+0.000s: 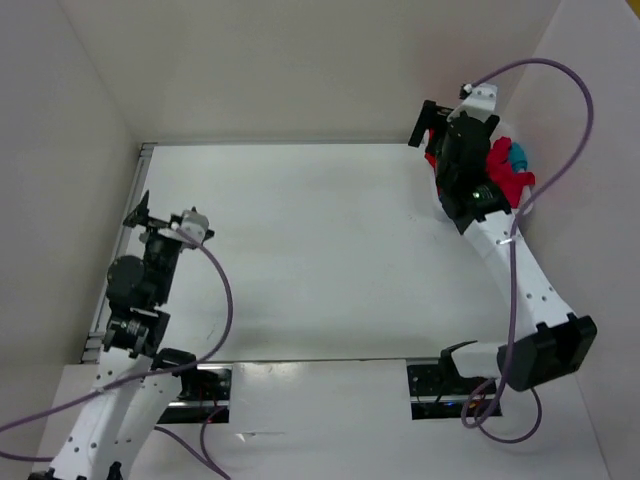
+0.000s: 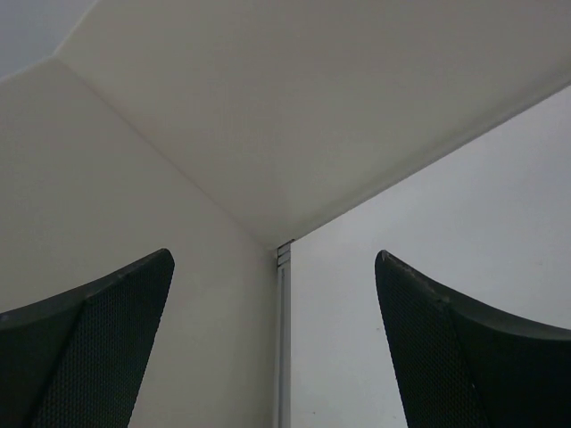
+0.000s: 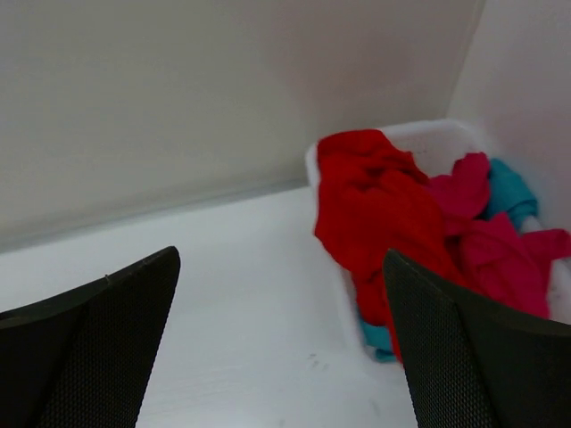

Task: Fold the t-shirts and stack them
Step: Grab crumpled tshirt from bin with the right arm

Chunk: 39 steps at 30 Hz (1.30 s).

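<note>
Table [image 1: 300,250]: the surface is bare from near edge to far edge across the middle and left, so passage there is free.

Boundaries: left wall [image 1: 60,150], back wall [image 1: 300,70] and right wall [image 1: 600,150] close off three edges.

Far right corner: the white basket [image 3: 419,134] is heaped above its rim with the red shirt [image 3: 375,205], crimson-pink shirt [image 3: 500,250] and teal shirt [image 3: 508,187]. The red shirt spills over the left rim. Approach from the left over bare table is open.

The right arm [image 1: 530,290] runs along the right edge. The left arm [image 1: 140,280] occupies the left edge.
</note>
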Available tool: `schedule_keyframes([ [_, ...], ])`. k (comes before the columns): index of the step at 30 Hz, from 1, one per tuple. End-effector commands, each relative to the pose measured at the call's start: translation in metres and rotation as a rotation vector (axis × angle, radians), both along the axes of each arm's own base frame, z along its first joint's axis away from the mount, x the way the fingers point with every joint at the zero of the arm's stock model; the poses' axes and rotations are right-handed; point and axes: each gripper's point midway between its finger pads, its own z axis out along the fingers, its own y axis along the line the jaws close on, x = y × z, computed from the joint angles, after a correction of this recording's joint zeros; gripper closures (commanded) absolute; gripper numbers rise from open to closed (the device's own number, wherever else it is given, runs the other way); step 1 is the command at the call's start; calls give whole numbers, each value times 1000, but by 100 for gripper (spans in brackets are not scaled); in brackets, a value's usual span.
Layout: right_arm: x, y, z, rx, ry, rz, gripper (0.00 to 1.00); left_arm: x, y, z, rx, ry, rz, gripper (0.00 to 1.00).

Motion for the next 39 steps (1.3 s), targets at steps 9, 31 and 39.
schedule_keyframes([
  [9,85,-94,-105,-131,438,-178,9,99,-50,-79,-132,848,-119,0],
  [31,59,-132,-256,101,772,-285,77,103,-81,-122,-279,1028,-230,0],
  [39,46,-121,-52,-5,302,-363,100,111,-80,-110,-295,987,-219,0],
])
